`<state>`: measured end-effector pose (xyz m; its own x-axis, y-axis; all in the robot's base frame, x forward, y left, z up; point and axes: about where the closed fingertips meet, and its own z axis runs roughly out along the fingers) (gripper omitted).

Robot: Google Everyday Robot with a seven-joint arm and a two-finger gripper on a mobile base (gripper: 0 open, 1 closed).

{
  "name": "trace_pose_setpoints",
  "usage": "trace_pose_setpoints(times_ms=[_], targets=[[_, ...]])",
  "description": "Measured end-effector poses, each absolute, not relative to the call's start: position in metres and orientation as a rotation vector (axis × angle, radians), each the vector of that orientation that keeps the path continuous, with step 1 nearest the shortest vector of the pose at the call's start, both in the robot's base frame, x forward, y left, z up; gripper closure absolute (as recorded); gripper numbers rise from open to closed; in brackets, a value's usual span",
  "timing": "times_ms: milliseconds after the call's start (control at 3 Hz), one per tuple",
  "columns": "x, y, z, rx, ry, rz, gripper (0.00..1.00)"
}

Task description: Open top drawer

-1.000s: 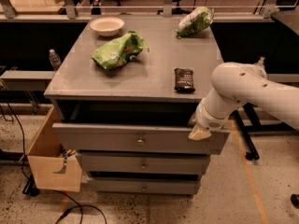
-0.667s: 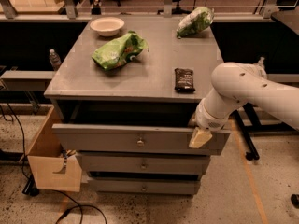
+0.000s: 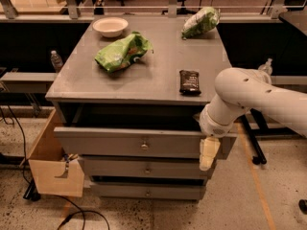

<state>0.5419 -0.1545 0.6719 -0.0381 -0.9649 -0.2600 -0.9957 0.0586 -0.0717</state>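
Lowest in the stack, the bottom drawer (image 3: pixel 147 191) and the middle drawer (image 3: pixel 124 167) sit further back than the one above, each with a small knob at centre. A cardboard box (image 3: pixel 53 174) stands open just beside them on the left. The top drawer (image 3: pixel 105 142) is directly under the counter (image 3: pixel 158 75) and is pulled partly out, its knob (image 3: pixel 144 145) facing forward and a dark gap showing behind its front. The gripper (image 3: pixel 209 155) hangs at the right end of that front, against it; I cannot tell whether the jaws are open or closed. The white arm (image 3: pixel 259 97) reaches in from the right. On the counter lie a dark packet (image 3: pixel 190 81), a green bag (image 3: pixel 123 51), a bowl (image 3: pixel 110 26) and, far right, a second bag (image 3: pixel 200 22).
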Motion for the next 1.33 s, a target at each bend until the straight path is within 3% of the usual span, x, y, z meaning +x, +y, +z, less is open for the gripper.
trace_pose_setpoints(times_ms=[333,667,1333], targets=[[0.53,-0.151,0.662,-2.026,2.109,0.179,0.0],[0.516,-0.149,0.652,-2.031,2.142,0.179,0.16],[0.496,-0.153,0.653,-1.989,2.206,0.162,0.62]])
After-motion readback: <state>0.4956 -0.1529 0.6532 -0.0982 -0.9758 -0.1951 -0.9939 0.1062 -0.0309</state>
